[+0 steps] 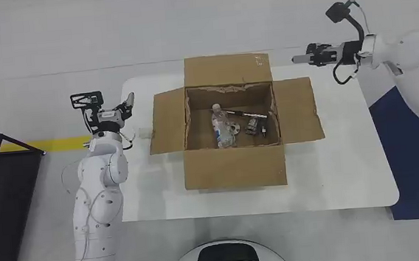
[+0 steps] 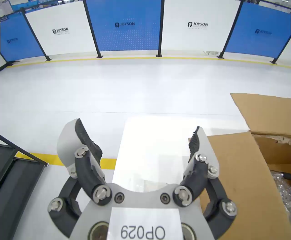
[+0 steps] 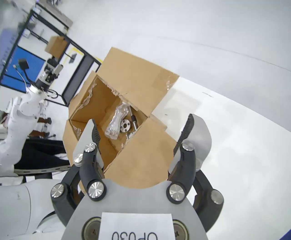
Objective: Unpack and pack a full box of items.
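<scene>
Two empty grippers, left gripper (image 2: 138, 134) and right gripper (image 3: 141, 120), fingers apart. We see the box (image 1: 235, 169) beside the left fingers, ahead of the right. Likely risk: flaps (image 1: 166, 120) snagging fingers, wrapped bottle (image 3: 116, 122) slipping.

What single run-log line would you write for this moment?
box: flaps open, on table, items inside | left gripper: open, empty, beside box | right gripper: open, empty, near box's far corner
</scene>
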